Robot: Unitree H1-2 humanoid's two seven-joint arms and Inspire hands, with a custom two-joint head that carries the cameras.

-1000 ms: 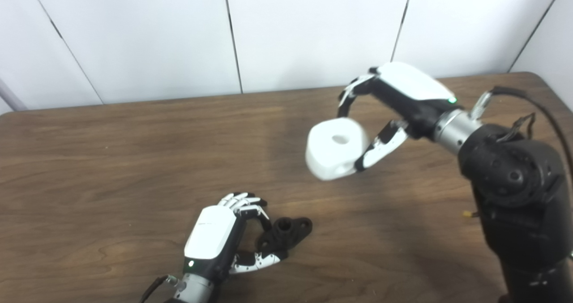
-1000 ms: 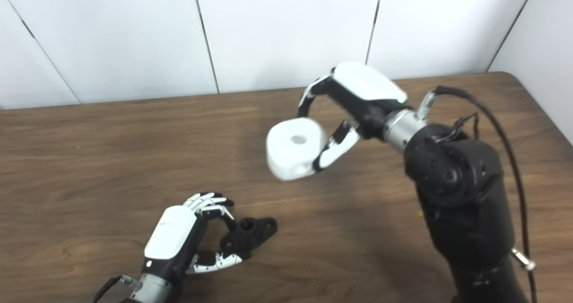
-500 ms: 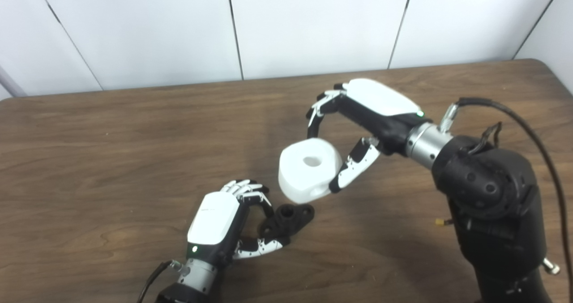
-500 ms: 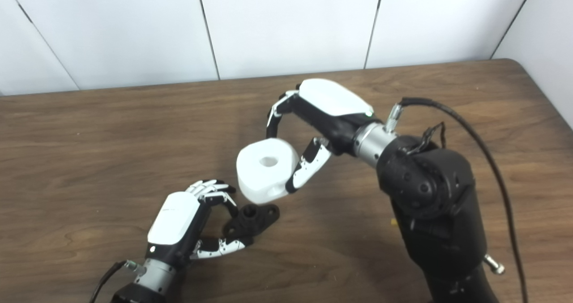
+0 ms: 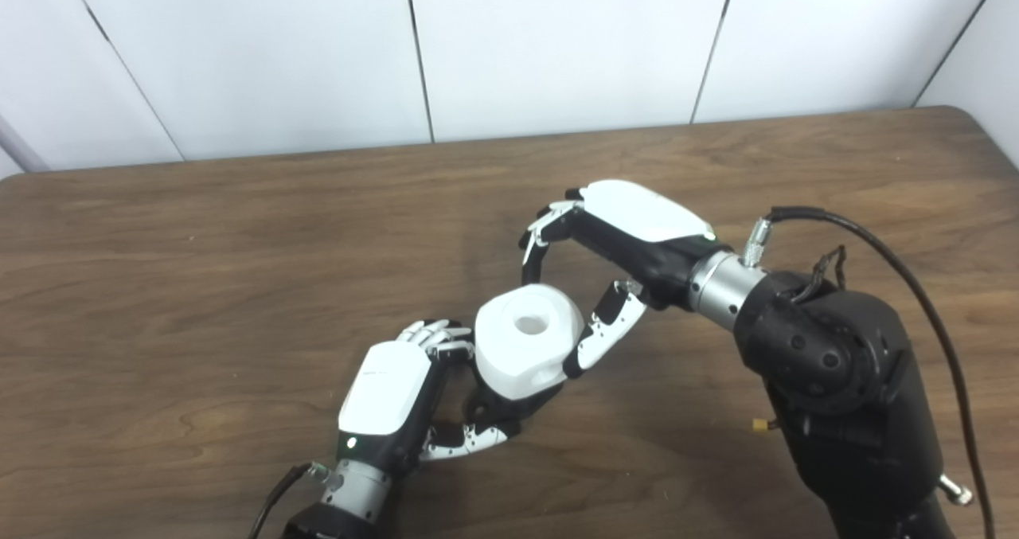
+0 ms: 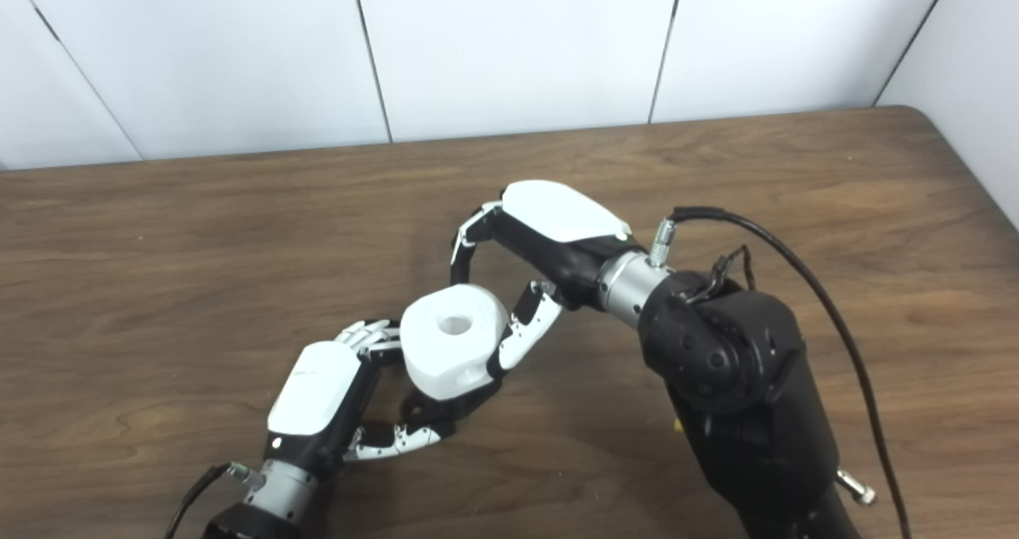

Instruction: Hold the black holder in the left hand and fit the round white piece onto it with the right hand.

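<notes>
The right hand [image 5: 593, 284] grips the round white piece [image 5: 525, 349] between curled fingers on the far side and the thumb on the near right, just below the middle of the frame. The piece sits directly over the black holder [image 5: 509, 404], covering most of it; only a dark sliver shows beneath its lower edge. Whether the two are touching or seated cannot be told. The left hand [image 5: 398, 392], lower left of centre, is closed around the holder, fingers wrapped at its left side and thumb below. Both pickups look done; what seems left is pressing the piece home and letting go. The piece's central hole faces up toward the camera, tipped slightly to the upper right, so its axis runs near vertical. All this lies above the brown wooden tabletop [image 5: 199, 268].
</notes>
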